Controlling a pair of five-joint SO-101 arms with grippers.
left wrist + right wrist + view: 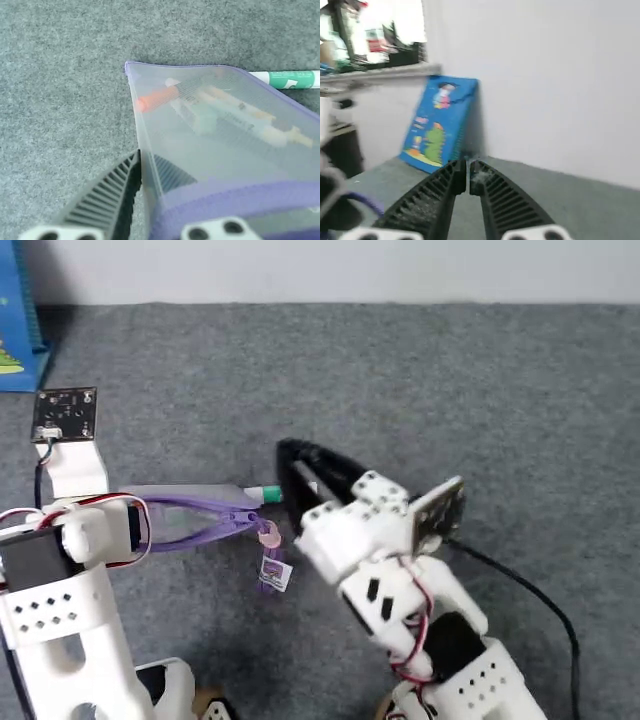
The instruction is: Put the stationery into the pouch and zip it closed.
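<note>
Centre-left of grey mat (450,390), about 9 o'clock from the middle: see-through pouch (190,510) with purple zip band, lying flat, long side running 9 to 3. Purple bands spread apart along the length, meeting at the 3 o'clock end by a pink pull (268,535) with a small tag (274,573) trailing toward 6.

Inside the pouch, several pens (225,112), one orange-tipped.

Green-and-white pen (265,493) on the mat at the pouch's 3 o'clock end, just beside the purple edge; touching or not, cannot tell.

Left gripper (144,165): at the pouch's 9 o'clock end, jaws pinched together on its side edge, one finger over the film, one under.

Right gripper (468,172): just past the pen at 3 o'clock, lifted off the mat, aimed at the far wall, jaws all but touching, nothing between.

Blue picture book (15,330) propped at 10 o'clock, far corner.
</note>
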